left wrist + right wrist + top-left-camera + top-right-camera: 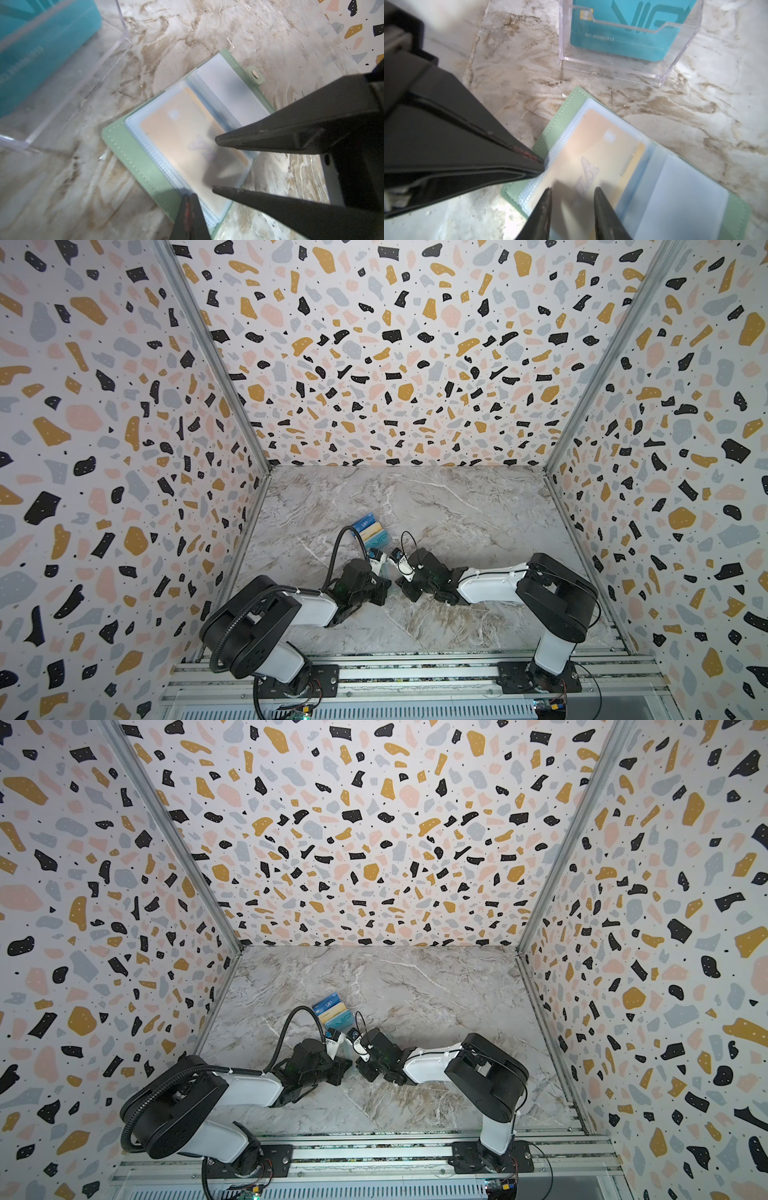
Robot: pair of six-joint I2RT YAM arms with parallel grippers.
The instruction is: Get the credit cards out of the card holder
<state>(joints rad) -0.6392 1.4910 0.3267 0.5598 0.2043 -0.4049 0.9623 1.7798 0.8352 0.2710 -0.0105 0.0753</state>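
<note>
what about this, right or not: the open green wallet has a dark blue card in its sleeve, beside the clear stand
Not right. The open card holder has a tan-gold card in its sleeve, not a dark blue one, as the right wrist view shows. The clear stand is beside it.

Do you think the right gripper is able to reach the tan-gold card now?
Likely yes: the card holder lies open and the right gripper hangs open over the tan-gold card, though sleeved.
</note>
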